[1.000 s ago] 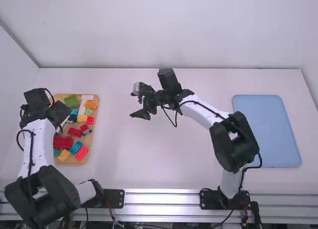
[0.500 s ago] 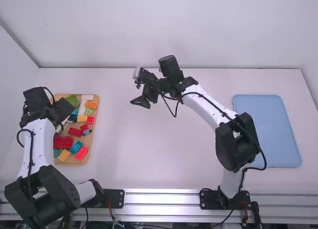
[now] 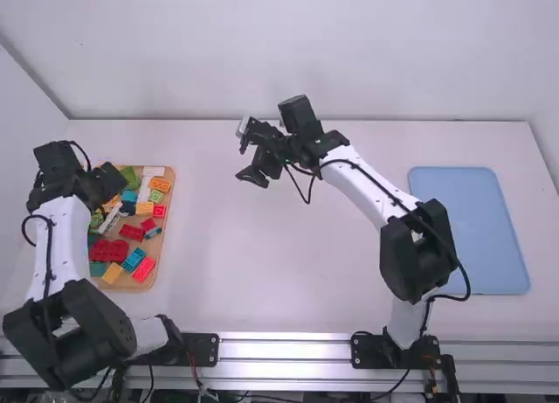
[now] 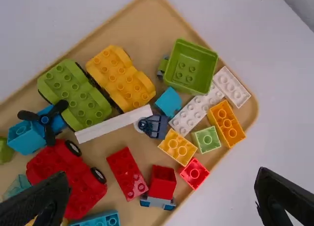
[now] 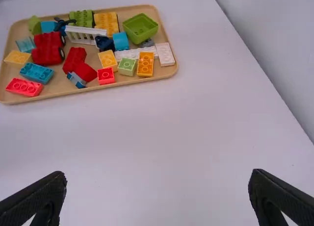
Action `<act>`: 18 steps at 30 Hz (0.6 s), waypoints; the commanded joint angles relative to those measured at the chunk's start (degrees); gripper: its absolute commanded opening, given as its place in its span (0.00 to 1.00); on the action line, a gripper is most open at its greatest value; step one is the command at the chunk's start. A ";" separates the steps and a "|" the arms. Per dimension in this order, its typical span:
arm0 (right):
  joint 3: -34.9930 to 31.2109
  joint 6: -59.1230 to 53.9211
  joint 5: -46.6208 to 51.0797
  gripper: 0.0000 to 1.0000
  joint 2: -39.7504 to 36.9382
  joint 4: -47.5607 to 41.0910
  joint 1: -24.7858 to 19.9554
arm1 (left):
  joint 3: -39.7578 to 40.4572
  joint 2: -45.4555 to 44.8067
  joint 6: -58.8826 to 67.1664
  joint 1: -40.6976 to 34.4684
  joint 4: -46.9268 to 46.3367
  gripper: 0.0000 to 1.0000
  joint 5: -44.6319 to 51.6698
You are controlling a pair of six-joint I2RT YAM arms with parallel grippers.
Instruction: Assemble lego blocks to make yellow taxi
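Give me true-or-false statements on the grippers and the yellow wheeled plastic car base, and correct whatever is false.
1. The left gripper and the right gripper are both open. True.
2. The right gripper is over the blue rectangular mat. False: it hangs well to the left of the mat in the high view.
3. The yellow wheeled plastic car base lies beside a green wheeled plastic base. True.
4. The left gripper holds the yellow base. False: that base lies in the wooden tray.
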 commanded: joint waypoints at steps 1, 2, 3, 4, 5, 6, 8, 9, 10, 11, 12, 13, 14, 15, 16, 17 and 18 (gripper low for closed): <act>1.40 -2.05 -0.02 0.99 0.02 -0.13 -0.15 | 4.46 2.29 2.75 0.00 -1.95 0.99 0.59; 1.40 -2.12 0.00 0.98 0.02 -0.11 -0.11 | 5.73 3.13 2.73 0.00 -3.13 0.99 0.59; 1.40 -2.10 -0.02 0.99 0.02 -0.04 -0.13 | 7.76 4.63 2.73 0.00 -5.11 0.99 0.55; 1.40 -2.08 -0.02 0.99 0.02 0.11 -0.20 | 9.99 6.34 2.56 0.00 -7.30 0.99 -0.11; 1.40 -2.05 -0.02 0.99 0.02 0.17 -0.15 | 12.31 8.22 2.19 0.00 -9.40 0.99 -0.74; 1.40 -2.10 -0.04 0.98 0.02 0.15 -0.13 | 13.97 9.57 2.12 0.00 -10.73 0.99 -1.38; 1.40 -2.10 0.00 0.99 0.02 -0.09 -0.20 | 18.56 13.57 3.13 -0.02 -13.40 0.99 -1.38; 1.40 -2.08 -0.02 0.99 0.04 -0.31 -0.22 | 21.62 16.44 4.02 0.00 -14.71 0.99 -1.38; 1.40 -2.05 -0.02 0.99 0.04 -0.35 -0.24 | 23.47 18.18 4.55 0.00 -15.54 0.99 -1.38; 1.40 -2.08 0.02 0.98 0.04 -0.59 -0.20 | 26.16 20.76 4.92 0.00 -16.81 0.99 -1.40; 1.40 -2.10 0.00 0.98 0.04 -0.83 -0.11 | 28.96 23.43 4.90 0.04 -18.49 0.99 -1.40; 1.38 -2.10 0.00 0.98 0.04 -1.07 -0.22 | 33.16 27.39 4.85 0.04 -21.35 0.99 -1.53; 1.38 -2.10 -0.02 0.99 0.04 -1.11 -0.22 | 33.59 27.78 4.83 0.02 -21.68 0.99 -1.53; 1.40 -2.10 0.00 0.99 0.04 -1.25 -0.22 | 36.06 30.21 4.70 0.02 -23.45 0.99 -1.51; 1.40 -2.08 0.02 0.99 0.04 -1.49 -0.22 | 38.75 32.94 4.63 0.00 -25.14 0.99 -1.49; 1.38 -2.10 0.00 0.99 0.04 -1.70 -0.24 | 40.74 35.06 4.31 0.02 -26.18 0.99 -1.51; 1.40 -2.10 0.00 0.99 0.02 -1.84 -0.24 | 41.88 36.33 3.78 0.02 -26.71 0.99 -1.55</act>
